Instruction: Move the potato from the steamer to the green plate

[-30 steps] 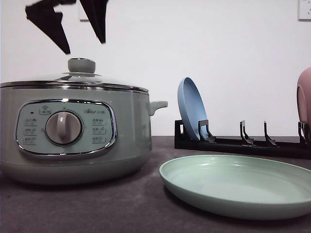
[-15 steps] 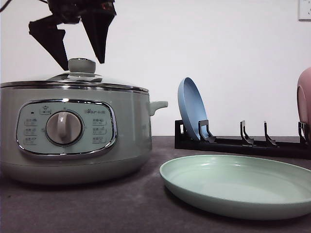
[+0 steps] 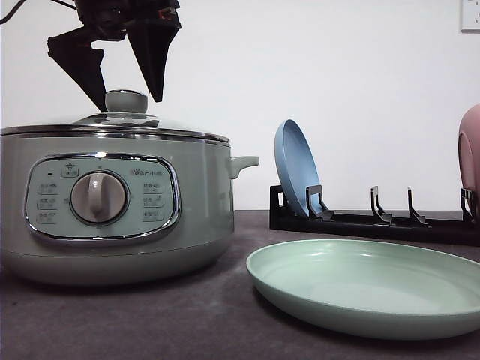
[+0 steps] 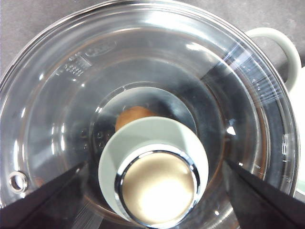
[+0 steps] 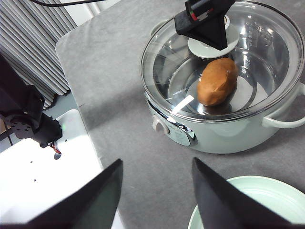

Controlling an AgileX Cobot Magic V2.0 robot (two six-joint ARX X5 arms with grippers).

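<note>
Two fingers (image 3: 154, 64) of my left gripper (image 3: 126, 99) stand spread wide on either side of the lid knob (image 3: 125, 100), touching nothing. To lift well, I judge the tips should drop level with the knob's waist, centred, before closing, then rise straight so the glass lid (image 4: 143, 71) clears the rim without tilting. My right gripper (image 5: 155, 200) hangs open and empty off to one side of the steamer (image 3: 112, 202) and the green plate (image 3: 367, 285). The potato (image 5: 218, 81) lies inside the steamer under the lid, off-centre. The plate sits bare, just beside the steamer.
</note>
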